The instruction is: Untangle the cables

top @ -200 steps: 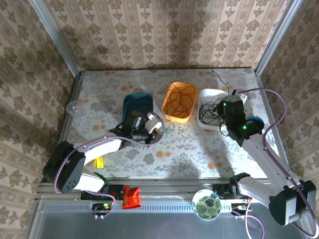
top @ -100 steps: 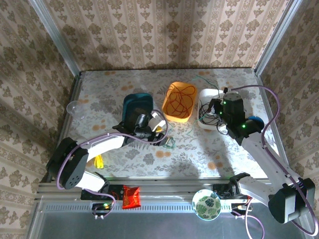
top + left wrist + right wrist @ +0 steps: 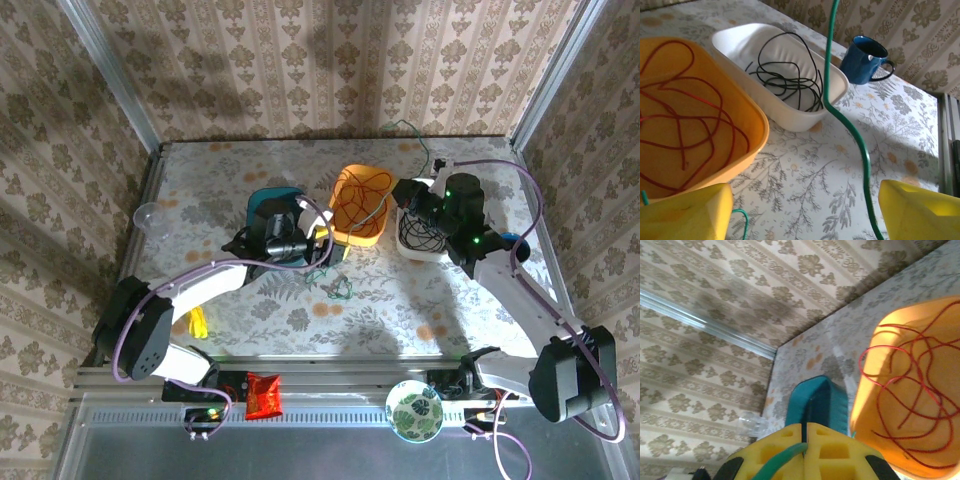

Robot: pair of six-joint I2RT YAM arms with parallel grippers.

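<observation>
Right pincer (image 3: 805, 440): clamped on green cable (image 3: 782, 456), held raised near orange bin (image 3: 860, 405).
Left pincer (image 3: 800, 220): spread wide, green cable hung between fingers, not gripped.
Done: red cable (image 3: 685, 130) laid in orange bin, black cable (image 3: 790, 80) in white bin (image 3: 790, 117).
Left: green tail on desk (image 3: 400, 290); teal bin (image 3: 272, 205) judged its target.
Versus 1 s ago: right pincer shifted from over white bin toward orange bin, green cable lifted; left pincer moved up to orange bin.
</observation>
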